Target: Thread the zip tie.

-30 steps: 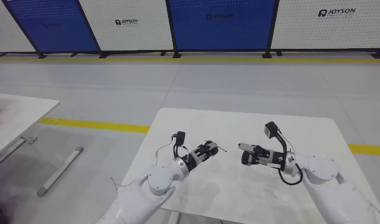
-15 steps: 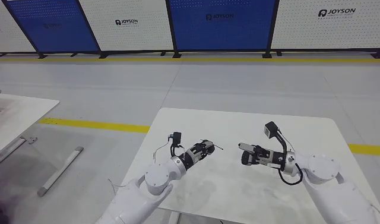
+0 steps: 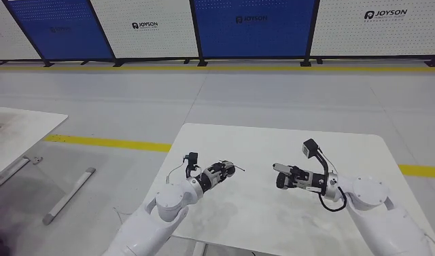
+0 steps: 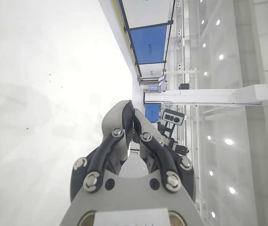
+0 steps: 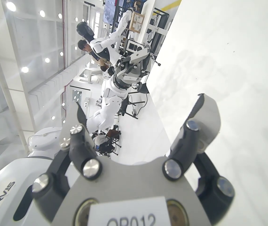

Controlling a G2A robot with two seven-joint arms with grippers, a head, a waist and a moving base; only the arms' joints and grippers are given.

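The zip tie [image 3: 238, 168] is a thin black strip. It sticks out of my left gripper [image 3: 229, 166] toward the middle of the white table [image 3: 285, 218]. In the left wrist view the left gripper [image 4: 131, 108] is shut, with a thin dark edge pinched between its pads. My right gripper [image 3: 276, 174] hovers over the table to the right of the tie's free end, a short gap away, pointing at it. The right gripper [image 5: 141, 109] is open with nothing between its fingers. Beyond it I see the left gripper [image 5: 147, 56] holding the zip tie [image 5: 157, 62].
The table's left edge [image 3: 158, 181] lies close under the left arm. Bare tabletop [image 3: 319, 147] spreads behind and between the arms. A second white table [image 3: 27, 127] stands off to the left across the floor.
The left arm has drawn back toward the table's left edge, carrying the zip tie, so the gap to the right gripper has widened. The right arm has not moved.
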